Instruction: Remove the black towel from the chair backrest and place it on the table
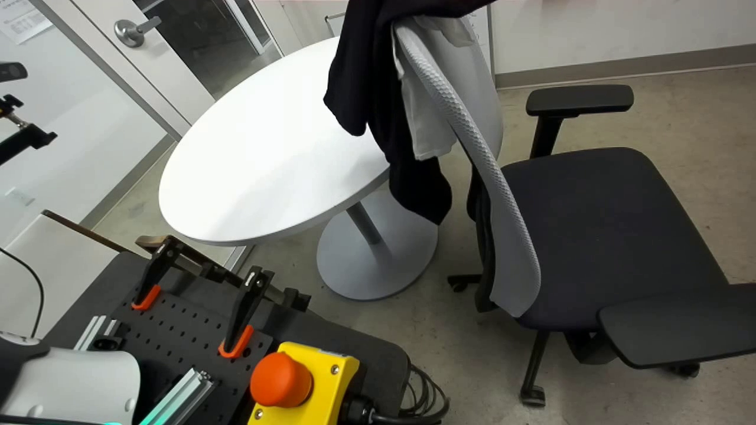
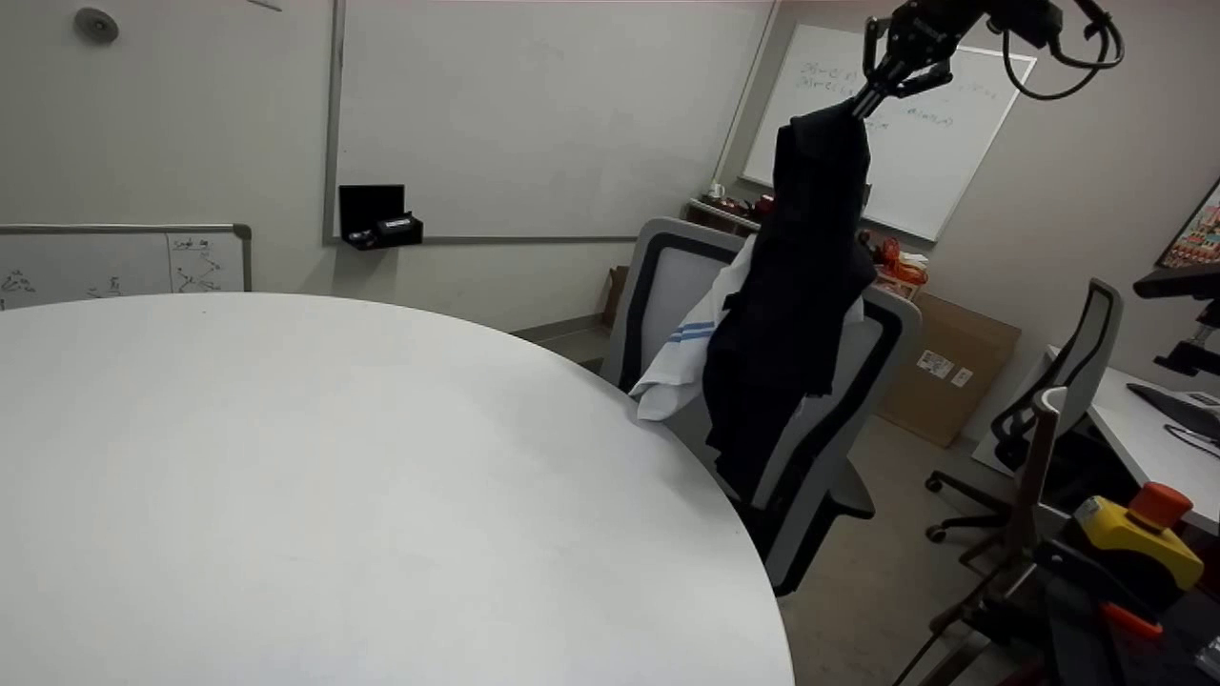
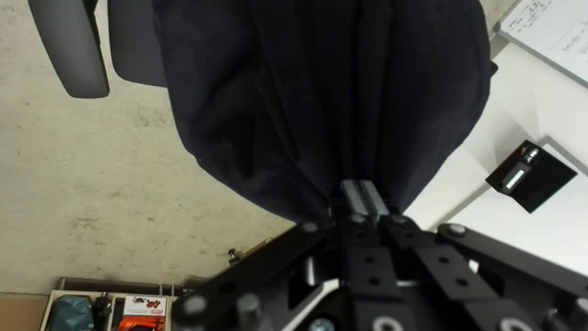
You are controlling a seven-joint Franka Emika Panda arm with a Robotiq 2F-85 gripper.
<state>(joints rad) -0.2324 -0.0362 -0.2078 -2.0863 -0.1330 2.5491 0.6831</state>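
In an exterior view the arm reaches in from the upper right, above the chair backrest, slanted so that the tool points down and to the left in the picture. Black cables loop out beside it. The tool is pressed together, pinching the top of the black towel; in the wrist view it comes in from the bottom, its two tips side by side against gathered folds, with the cloth fanning out beyond them. From that pinch the towel hangs in a long, bunched drop along the side of the backrest that faces the table. A white cloth with blue stripes is draped over the backrest, partly behind the towel. In both exterior views the towel's lower end hangs near the table's edge; whether the towel touches the backrest, the white cloth or the tabletop, I cannot tell
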